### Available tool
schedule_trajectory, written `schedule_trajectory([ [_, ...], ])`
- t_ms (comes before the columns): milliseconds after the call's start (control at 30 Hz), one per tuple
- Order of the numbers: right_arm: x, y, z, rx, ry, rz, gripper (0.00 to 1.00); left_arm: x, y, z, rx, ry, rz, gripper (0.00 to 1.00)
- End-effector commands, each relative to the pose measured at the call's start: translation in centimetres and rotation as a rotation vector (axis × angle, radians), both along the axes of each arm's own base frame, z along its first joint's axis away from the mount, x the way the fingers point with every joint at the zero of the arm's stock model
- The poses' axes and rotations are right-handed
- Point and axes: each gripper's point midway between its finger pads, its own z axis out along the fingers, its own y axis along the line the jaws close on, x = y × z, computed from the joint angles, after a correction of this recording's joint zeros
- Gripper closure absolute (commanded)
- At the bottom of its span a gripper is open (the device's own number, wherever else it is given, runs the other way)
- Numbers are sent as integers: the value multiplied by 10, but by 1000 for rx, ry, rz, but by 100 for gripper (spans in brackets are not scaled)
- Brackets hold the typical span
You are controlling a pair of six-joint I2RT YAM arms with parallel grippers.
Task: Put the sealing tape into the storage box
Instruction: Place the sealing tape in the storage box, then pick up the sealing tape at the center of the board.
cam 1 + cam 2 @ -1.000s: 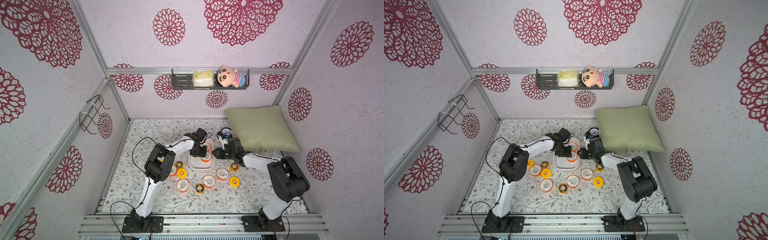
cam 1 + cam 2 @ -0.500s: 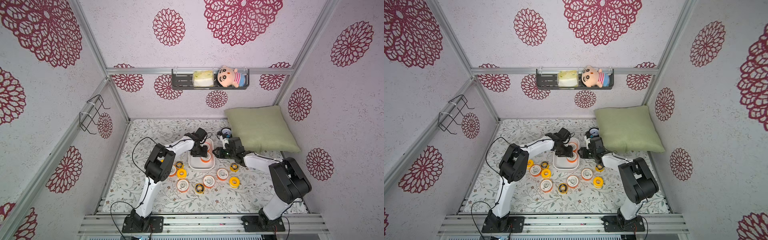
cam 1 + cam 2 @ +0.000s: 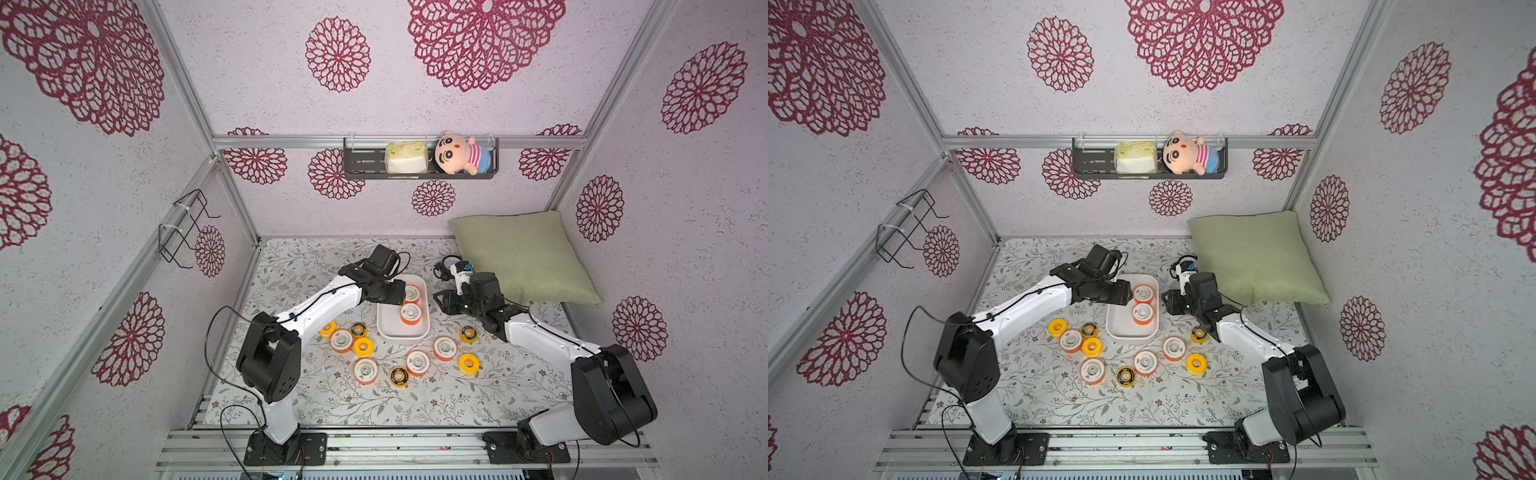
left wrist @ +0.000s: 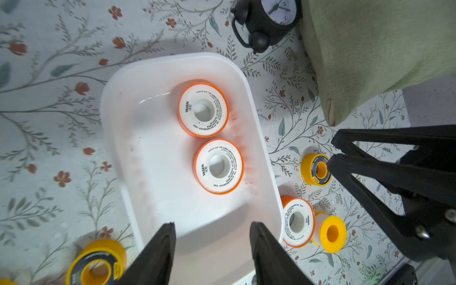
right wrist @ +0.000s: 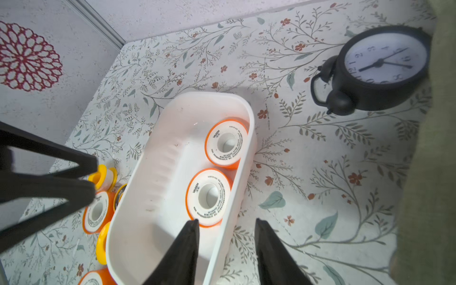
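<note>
Two sealing tape spools (image 3: 409, 313) lie in the storage box (image 3: 399, 329); roughly ten others (image 3: 365, 370) lie before it.

Left wrist view: my left fingers (image 4: 158, 254) run off the frame, only tips show, and they cover the near end of the storage box (image 4: 153, 160). The alarm clock (image 4: 261, 27) is cropped there too. Right wrist view: right fingers (image 5: 182, 256) cropped likewise; cushion (image 5: 434, 172) covers one side of the clock. Both top views: print on the sealing tape (image 3: 409, 313) too small to read.
</note>
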Motion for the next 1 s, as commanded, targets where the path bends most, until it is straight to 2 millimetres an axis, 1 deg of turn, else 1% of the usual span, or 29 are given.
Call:
schedule_trajectory([
  [0, -12, -11, 5, -46, -20, 3, 57, 7, 45, 10, 99, -99, 84, 44],
  [100, -24, -16, 4, -51, -16, 6, 57, 2, 79, 21, 118, -148, 142, 44],
  [233, -37, -22, 4, -53, -10, -1, 57, -6, 126, 31, 103, -194, 242, 44],
  [300, -45, -25, 5, -54, 0, -3, 57, -12, 149, 35, 104, -215, 297, 43],
  [400, -58, -25, 4, -56, 17, 7, 57, -22, 176, 41, 97, -242, 356, 41],
  [500, -72, -24, 3, -66, 36, 23, 56, -30, 197, 46, 101, -271, 409, 41],
  [600, -84, -22, -2, -74, 55, 30, 56, -34, 206, 56, 101, -325, 448, 41],
  [700, -94, -19, -12, -85, 81, 29, 56, -37, 209, 62, 90, -357, 463, 40],
  [800, -105, -12, -25, -99, 104, 48, 55, -38, 211, 65, 87, -371, 471, 39],
  [967, -117, -8, -46, -169, 141, 65, 55, -38, 211, 63, 89, -366, 469, 39],
])
